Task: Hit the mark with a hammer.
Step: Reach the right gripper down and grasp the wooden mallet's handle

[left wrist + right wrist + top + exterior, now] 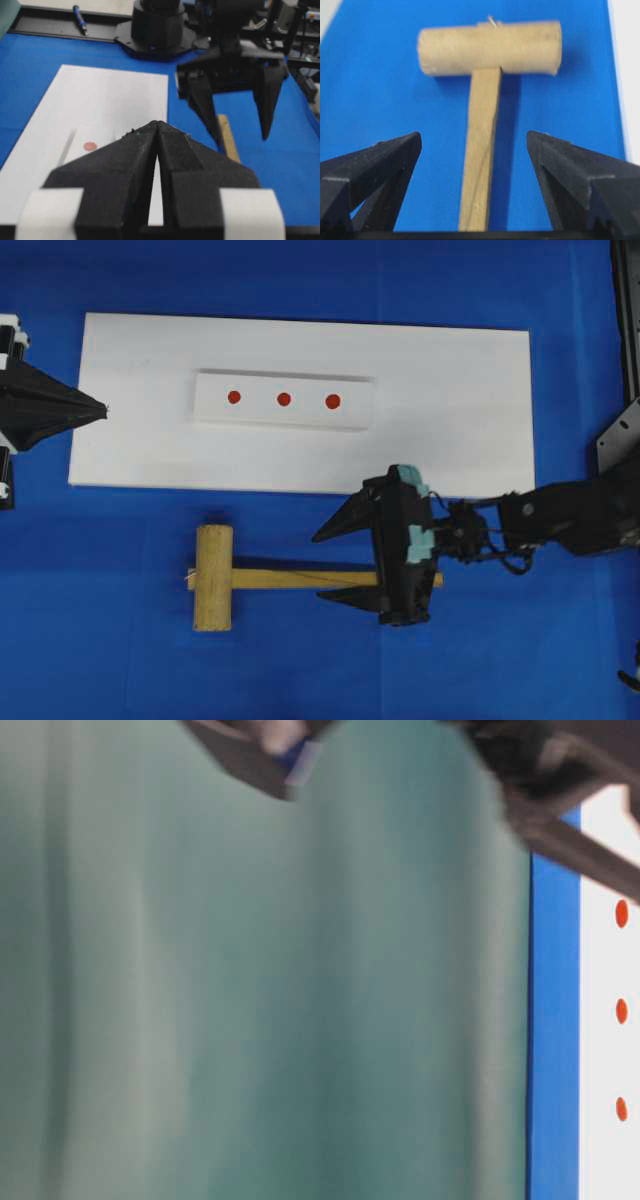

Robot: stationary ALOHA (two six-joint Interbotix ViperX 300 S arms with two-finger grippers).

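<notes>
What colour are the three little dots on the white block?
The dots are red, clearest in the overhead view.

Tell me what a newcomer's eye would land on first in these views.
Probably the right gripper, jaws wide open astride the handle of the hammer, which lies flat on the blue cloth. Next, three red marks in a row on the white board beyond it, with the left gripper shut at the board's left edge.

overhead: straight down on worktop (pixel 100 640) | table-level: close, mostly blocked by blur | left wrist: along its pincer (pixel 157 131) toward the far arm | right wrist: near, over hammer (pixel 485 90); shared with overhead
</notes>
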